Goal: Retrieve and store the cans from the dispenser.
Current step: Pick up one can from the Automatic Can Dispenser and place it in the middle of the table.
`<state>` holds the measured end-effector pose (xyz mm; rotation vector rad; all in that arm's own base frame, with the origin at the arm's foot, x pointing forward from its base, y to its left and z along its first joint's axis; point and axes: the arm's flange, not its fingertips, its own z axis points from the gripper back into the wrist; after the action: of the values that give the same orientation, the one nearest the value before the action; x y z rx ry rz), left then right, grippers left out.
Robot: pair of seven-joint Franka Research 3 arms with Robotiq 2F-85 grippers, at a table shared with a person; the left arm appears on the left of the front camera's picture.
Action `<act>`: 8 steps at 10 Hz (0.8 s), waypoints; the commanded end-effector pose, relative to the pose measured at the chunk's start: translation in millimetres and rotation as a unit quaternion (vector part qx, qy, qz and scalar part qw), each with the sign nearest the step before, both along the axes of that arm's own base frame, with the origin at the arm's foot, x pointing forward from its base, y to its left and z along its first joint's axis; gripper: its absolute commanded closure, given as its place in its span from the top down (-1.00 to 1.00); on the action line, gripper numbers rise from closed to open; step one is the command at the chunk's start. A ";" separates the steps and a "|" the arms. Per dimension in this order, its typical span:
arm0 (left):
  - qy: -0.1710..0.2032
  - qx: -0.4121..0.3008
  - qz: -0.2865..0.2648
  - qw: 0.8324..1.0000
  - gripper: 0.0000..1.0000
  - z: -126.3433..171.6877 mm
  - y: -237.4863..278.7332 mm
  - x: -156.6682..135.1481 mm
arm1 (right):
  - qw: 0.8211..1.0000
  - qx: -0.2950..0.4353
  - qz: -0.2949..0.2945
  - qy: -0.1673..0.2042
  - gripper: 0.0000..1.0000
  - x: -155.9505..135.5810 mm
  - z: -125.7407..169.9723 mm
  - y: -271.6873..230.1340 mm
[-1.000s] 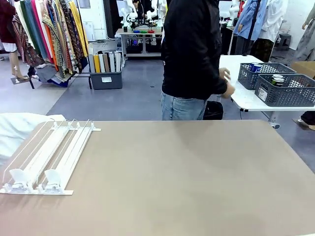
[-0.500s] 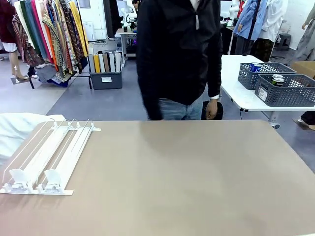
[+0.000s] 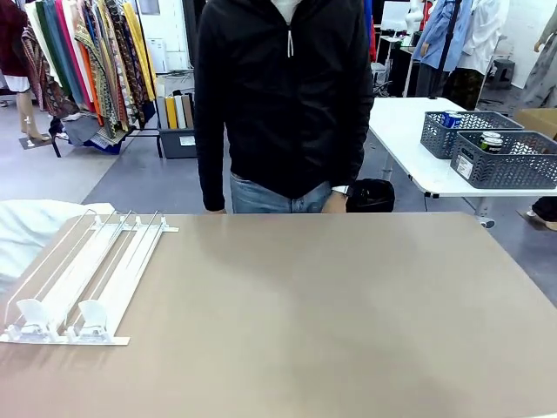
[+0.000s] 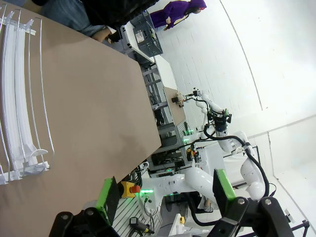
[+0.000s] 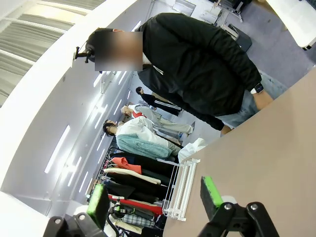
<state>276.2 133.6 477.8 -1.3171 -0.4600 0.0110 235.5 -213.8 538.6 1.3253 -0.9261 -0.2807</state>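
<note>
Both grippers hang above the table with their green-padded jaws spread wide and nothing between them, the left gripper (image 4: 165,193) and the right gripper (image 5: 154,197) each seen from its own wrist camera. The white dispenser (image 3: 83,277) lies on the brown table (image 3: 331,322) at the robot's left, its lanes bare. A person in a black jacket (image 3: 283,96) stands at the far edge, and cans (image 3: 492,139) sit in grey baskets (image 3: 509,161) on a white side table behind.

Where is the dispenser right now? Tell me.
In the front view the dispenser lies at the table's left edge on the robot's left side, its low end with the clear stops nearest the robot, its lanes bare of cans.
</note>
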 end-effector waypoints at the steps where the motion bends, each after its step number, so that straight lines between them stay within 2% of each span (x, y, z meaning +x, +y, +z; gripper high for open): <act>1: -0.005 -0.009 0.001 1.000 1.00 2.0 -2.8 -1.1 | 1.000 0.010 -0.004 -0.014 1.00 2.5 4.0 0.4; 8: -0.005 -0.009 0.001 1.000 1.00 2.0 -2.8 -1.1 | 1.000 0.010 -0.004 -0.014 1.00 2.5 4.0 0.4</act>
<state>276.2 133.6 477.8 -1.3171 -0.4601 0.0110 235.5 -213.8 538.6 1.3253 -0.9261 -0.2807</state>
